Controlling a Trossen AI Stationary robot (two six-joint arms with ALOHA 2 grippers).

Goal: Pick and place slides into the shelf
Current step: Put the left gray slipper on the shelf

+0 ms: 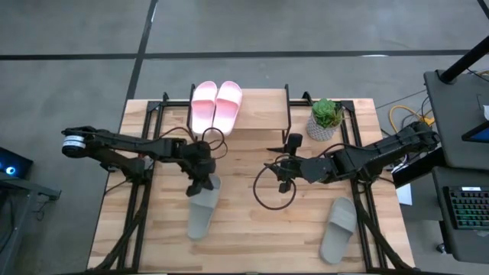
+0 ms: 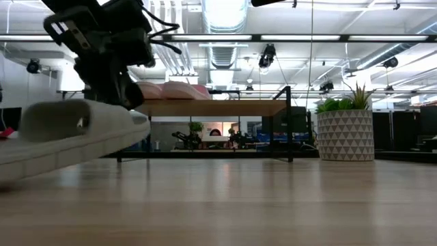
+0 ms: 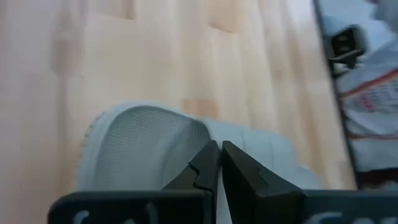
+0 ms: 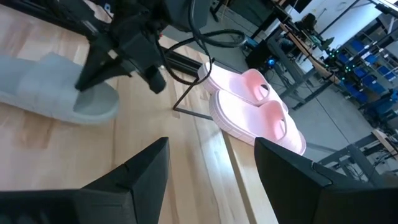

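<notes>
Left gripper (image 1: 205, 182): jaws pressed together, pinching the toe end of a grey slide (image 1: 202, 210). Wrist view confirms: fingertips (image 3: 214, 163) meet over the slide's strap edge. Low view shows that end raised off the bench, sole tilted, far end not visible there, so can't tell whether it rests on the wood.

Right gripper (image 1: 281, 177): jaws part open, nothing between them, hovering near mid-bench. Its wrist view looks out toward the pink pair and the left arm.

Slide positions:
- Grey slide in the grip: left-centre of bench, long axis running front-to-back, gripped end toward the shelf.
- Second grey slide (image 1: 338, 228): flat on bench near front right corner, well apart from both grippers; right arm is nearer.
- Pink pair (image 1: 216, 105): side by side on the shelf (image 1: 263, 114) at its left end, toes overhanging the back edge.

Key relation for the coming move, in my judgement: the shelf lies straight ahead of the left gripper, toward the back edge, and the held slide's long axis is already roughly in line with the pink pair. Free plank is to the right of the pink pair, so the carry needs a shift back plus a little right.

Potted plant (image 1: 325, 118) stands beside the shelf's right end, back right of bench. Risk: low, but note for right arm.
</notes>
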